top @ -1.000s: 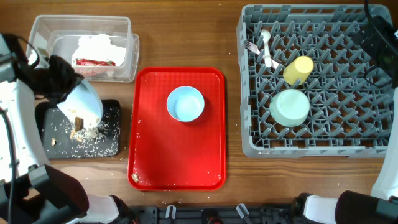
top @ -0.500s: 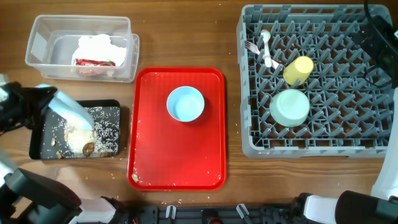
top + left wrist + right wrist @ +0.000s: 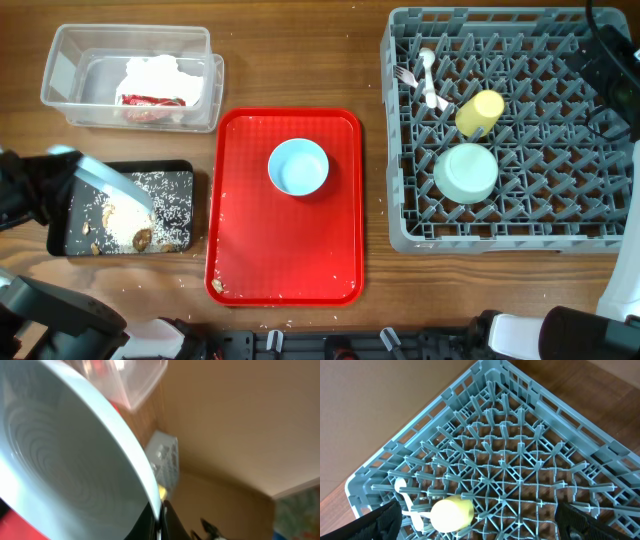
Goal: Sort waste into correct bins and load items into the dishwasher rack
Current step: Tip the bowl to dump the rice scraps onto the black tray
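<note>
The flat red serving tray (image 3: 290, 250) lies at the centre of the bench (image 3: 300, 60), the small light blue bowl (image 3: 298, 167) on its rear half. To its right stands the large square grey plastic crate (image 3: 500, 240); inside, the white plastic fork and spoon (image 3: 428, 75) lie rear left, the small yellow cup (image 3: 480, 111) beside them, the mint green bowl (image 3: 466, 172) before the cup. Rear left, the clear rectangular plastic tub (image 3: 62, 75) holds the crumpled white paper napkin (image 3: 160, 75) and crinkly red-and-white wrapper (image 3: 150, 101). Before it, the shallow black rectangular tray (image 3: 72, 235) carries white rice-like crumbs (image 3: 168, 208), the large light blue plate (image 3: 110, 185) tilted over its left part.

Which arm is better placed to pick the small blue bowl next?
Probably right: the right gripper hangs open and empty over the rack, while the left gripper grips the plate over the black tray.
</note>
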### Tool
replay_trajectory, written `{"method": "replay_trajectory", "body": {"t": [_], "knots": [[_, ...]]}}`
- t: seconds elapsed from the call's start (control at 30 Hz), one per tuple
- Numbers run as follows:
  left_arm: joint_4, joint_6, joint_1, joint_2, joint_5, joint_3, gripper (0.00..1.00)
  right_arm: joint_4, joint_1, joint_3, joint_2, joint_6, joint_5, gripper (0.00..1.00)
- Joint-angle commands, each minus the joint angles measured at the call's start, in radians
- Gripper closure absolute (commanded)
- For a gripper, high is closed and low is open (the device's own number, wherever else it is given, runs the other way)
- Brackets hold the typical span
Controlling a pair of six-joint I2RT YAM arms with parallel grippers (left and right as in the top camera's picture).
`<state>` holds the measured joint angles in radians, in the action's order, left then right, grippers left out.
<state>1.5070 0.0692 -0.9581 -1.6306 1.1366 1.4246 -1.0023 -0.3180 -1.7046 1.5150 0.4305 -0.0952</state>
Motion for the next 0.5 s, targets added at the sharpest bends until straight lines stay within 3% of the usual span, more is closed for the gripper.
{"method": "replay_trajectory", "body": {"t": [0.0,0.17,0.23,0.37,0.47], "knots": [[0.01,0.132,-0.002,0.019,0.038,-0.001,0.96,0.003,0.0,0.0,0.007,0.015,-0.018,0.0],[0.09,0.164,0.007,0.033,0.04,-0.001,0.96,0.003,0.0,0.0,0.007,0.014,-0.018,0.0],[0.179,0.241,0.043,0.058,0.048,-0.002,0.96,0.003,0.0,0.0,0.007,0.015,-0.018,0.01],[0.178,0.231,0.214,0.155,-0.026,-0.002,0.96,0.003,0.0,0.0,0.007,0.015,-0.018,0.0],[0.177,0.137,0.451,0.232,-0.169,-0.002,0.96,0.003,0.0,0.0,0.007,0.015,-0.018,0.0]]}}
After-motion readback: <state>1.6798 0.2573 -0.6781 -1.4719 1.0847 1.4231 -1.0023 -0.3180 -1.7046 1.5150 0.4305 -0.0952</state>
